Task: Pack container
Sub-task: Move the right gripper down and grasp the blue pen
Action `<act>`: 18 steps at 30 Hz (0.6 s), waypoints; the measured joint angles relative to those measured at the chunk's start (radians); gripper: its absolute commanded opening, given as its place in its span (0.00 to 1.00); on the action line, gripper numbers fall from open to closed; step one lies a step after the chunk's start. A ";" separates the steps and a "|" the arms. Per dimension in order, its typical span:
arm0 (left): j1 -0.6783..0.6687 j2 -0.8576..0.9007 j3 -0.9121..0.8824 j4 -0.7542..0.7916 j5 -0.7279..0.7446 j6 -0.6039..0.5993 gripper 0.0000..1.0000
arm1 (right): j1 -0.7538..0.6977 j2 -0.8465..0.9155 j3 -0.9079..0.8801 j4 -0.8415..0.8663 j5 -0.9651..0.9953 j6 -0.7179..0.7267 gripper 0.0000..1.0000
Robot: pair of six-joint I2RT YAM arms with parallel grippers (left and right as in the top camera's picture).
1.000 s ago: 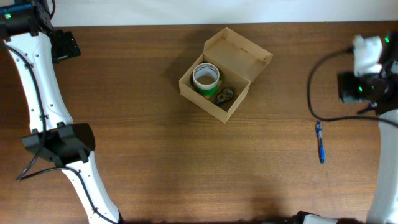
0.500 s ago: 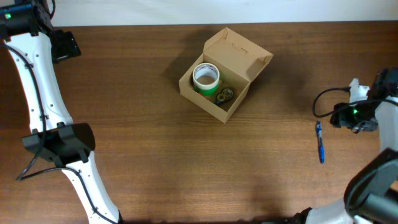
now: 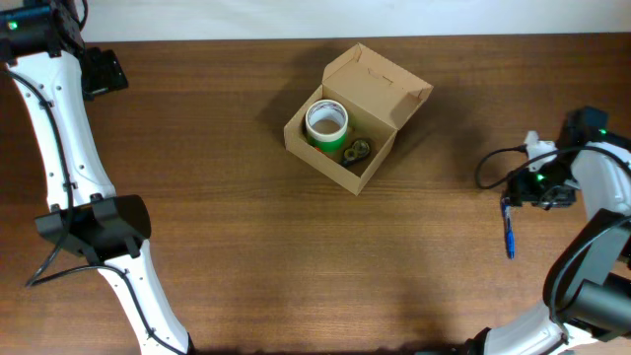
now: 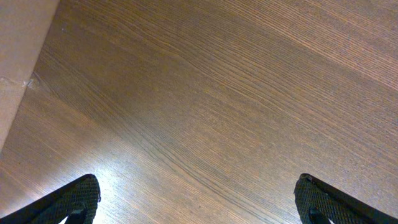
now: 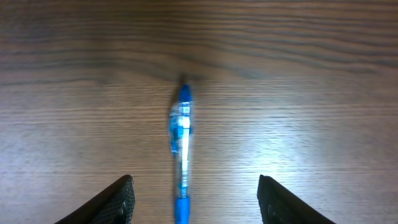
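the container (image 3: 357, 116) sits near the middle of the brown surface (image 3: 217, 197), toward the far edge, its flap lid standing open on the upper-right side. only the overhead view shows it. inside are a tape roll (image 3: 326, 122) with green sides and, beside it, a small dark object (image 3: 356, 150) too small to identify. well to the right lies a blue pen (image 3: 507, 227). the right wrist view shows what the overhead cannot: the right pincer (image 5: 196, 202) is partly open and empty, the pen lying lengthwise between its fingers (image 5: 121, 199). the left wrist view shows the left pincer (image 4: 199, 202) fully open, holding nothing, over bare wood. compared with a second ago, the right arm has come in from the right edge to the pen's upper end; container, roll and pen have not shifted.
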 measured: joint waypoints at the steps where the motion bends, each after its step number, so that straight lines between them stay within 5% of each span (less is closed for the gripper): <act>1: 0.000 0.000 0.000 0.000 0.000 0.000 1.00 | 0.012 0.000 0.000 -0.002 0.006 -0.001 0.64; 18: 0.000 0.000 0.000 0.000 0.000 0.000 1.00 | 0.042 0.007 -0.060 0.017 0.117 0.062 0.63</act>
